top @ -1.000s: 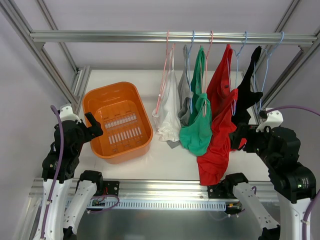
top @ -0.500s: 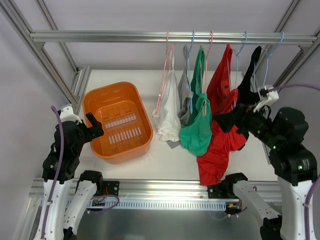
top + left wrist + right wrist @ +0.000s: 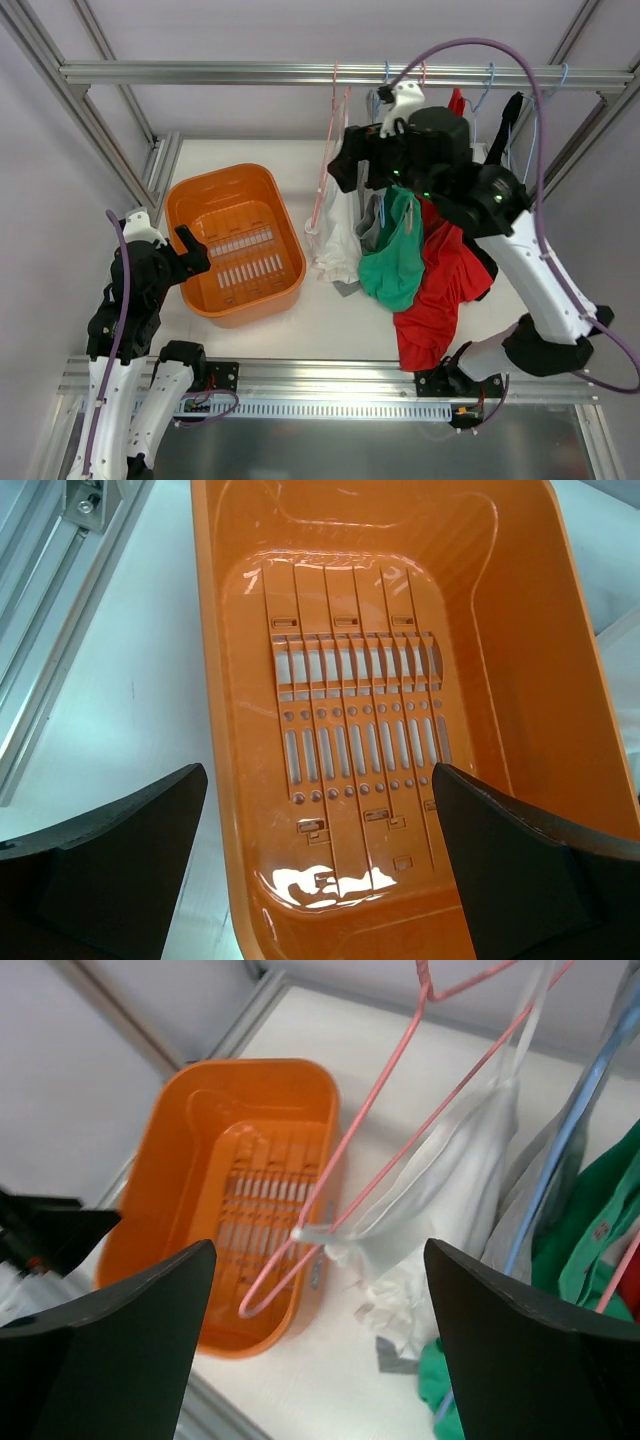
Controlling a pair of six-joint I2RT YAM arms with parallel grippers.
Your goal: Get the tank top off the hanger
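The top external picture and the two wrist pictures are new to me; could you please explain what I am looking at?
It is a robot with two arms bolted at the near edge of a white table, each ending in a two-finger gripper. The wide picture comes from a fixed camera above and behind them. The other two come from cameras on the wrists, so the dark shapes at their lower corners are the fingers.

On the table stands an orange basket with nothing in it. From the metal rail hang five tank tops: white top, grey top, green top, red top, black top.

The left gripper faces the basket, open. The right gripper, also open, is raised beside the white top. Neither holds anything.
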